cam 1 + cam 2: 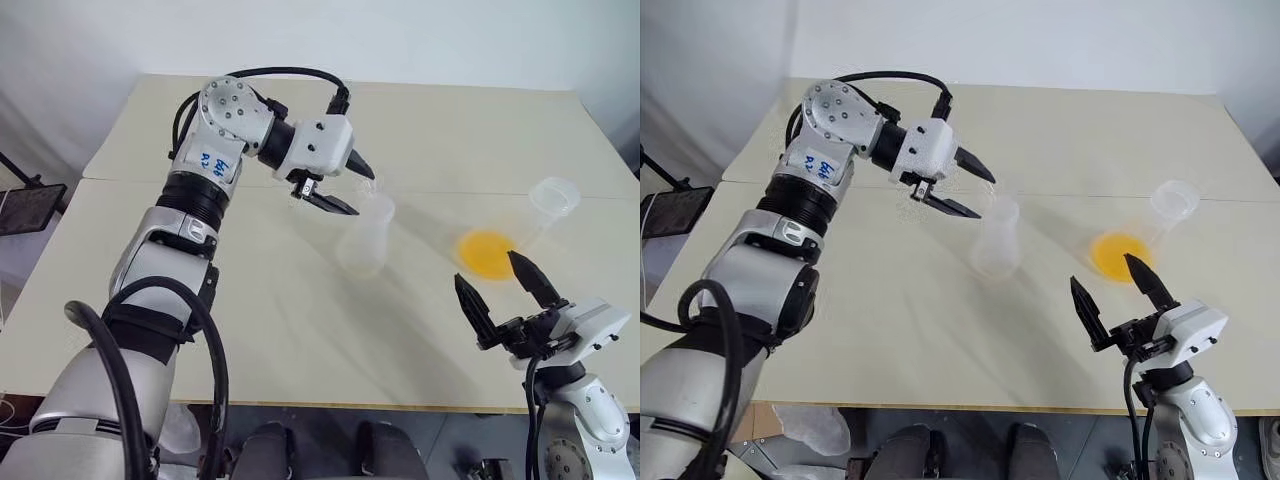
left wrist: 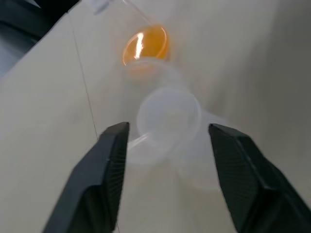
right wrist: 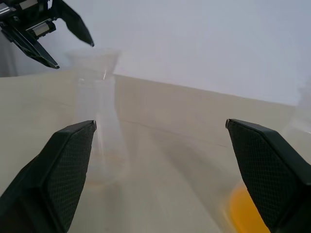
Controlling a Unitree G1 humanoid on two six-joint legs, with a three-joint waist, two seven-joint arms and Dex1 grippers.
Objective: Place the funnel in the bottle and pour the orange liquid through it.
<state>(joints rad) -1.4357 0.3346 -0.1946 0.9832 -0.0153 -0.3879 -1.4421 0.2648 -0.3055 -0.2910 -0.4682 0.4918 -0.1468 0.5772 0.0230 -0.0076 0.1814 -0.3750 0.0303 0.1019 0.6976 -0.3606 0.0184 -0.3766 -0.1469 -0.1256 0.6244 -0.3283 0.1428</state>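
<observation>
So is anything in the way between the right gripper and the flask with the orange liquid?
Nothing visible. The right gripper hangs with jaws open just in front of the large flask holding the orange liquid, only bare table between. The small flask stands off to its left, under the left gripper.

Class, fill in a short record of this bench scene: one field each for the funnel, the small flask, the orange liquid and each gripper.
funnel: sitting in the neck of the small flask
small flask: upright mid-table, no orange inside
orange liquid: in the base of the larger flask
left gripper: open, beside the funnel, holding nothing
right gripper: open, near the larger flask, holding nothing
</observation>
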